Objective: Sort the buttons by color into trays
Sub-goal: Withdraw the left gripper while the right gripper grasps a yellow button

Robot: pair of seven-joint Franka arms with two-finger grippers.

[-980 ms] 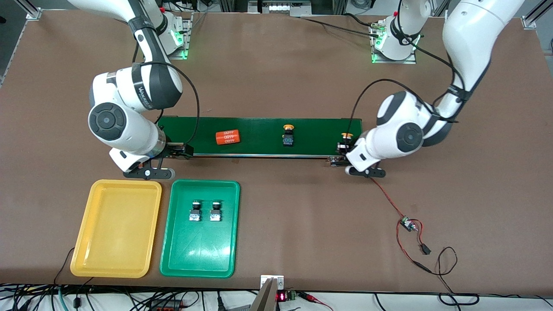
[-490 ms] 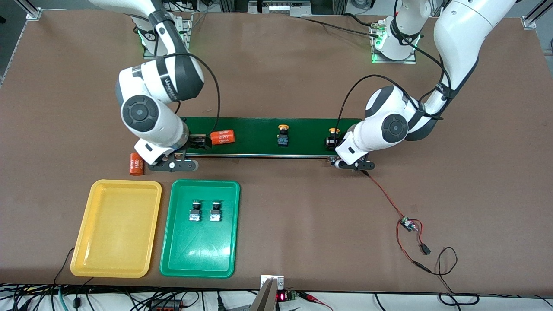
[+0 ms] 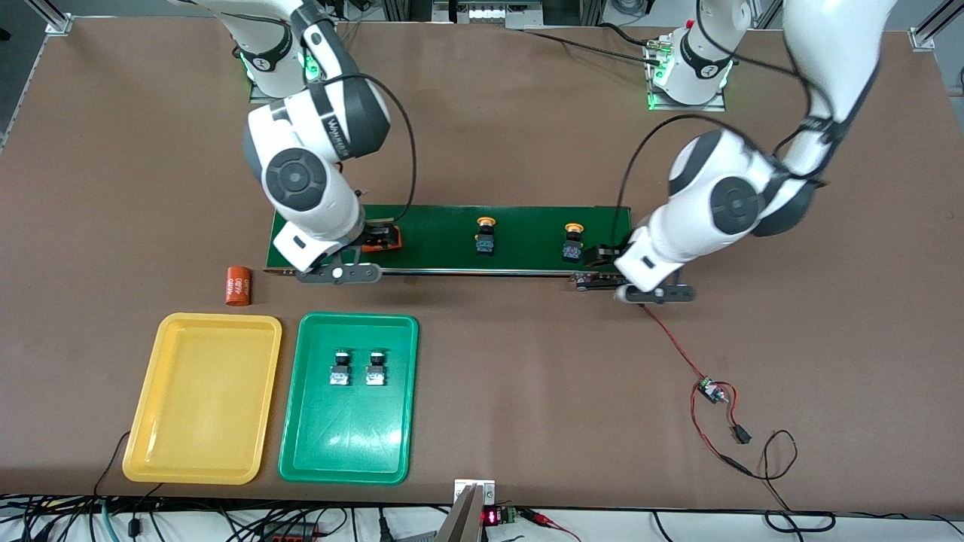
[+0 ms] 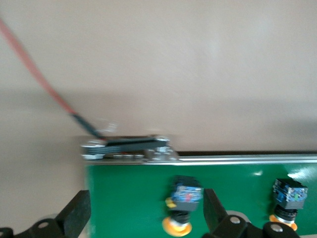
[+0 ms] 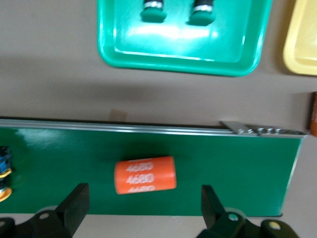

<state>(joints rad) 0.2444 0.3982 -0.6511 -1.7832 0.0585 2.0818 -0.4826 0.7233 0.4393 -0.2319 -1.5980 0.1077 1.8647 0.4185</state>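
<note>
Right gripper (image 5: 141,208) hovers over the belt (image 3: 527,226), jaws wide above an orange cylinder (image 5: 145,174). Left gripper (image 4: 146,218) hangs over the belt's other end, jaws wide, empty. Two yellow buttons (image 3: 486,235) sit on the belt; two green buttons (image 3: 341,367) sit in the green tray (image 3: 348,459). The yellow tray (image 3: 196,459) lies beside it.

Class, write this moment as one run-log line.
left gripper: open over belt, above yellow button | right gripper: open above orange cylinder | green tray: two green buttons | yellow tray: no buttons
</note>
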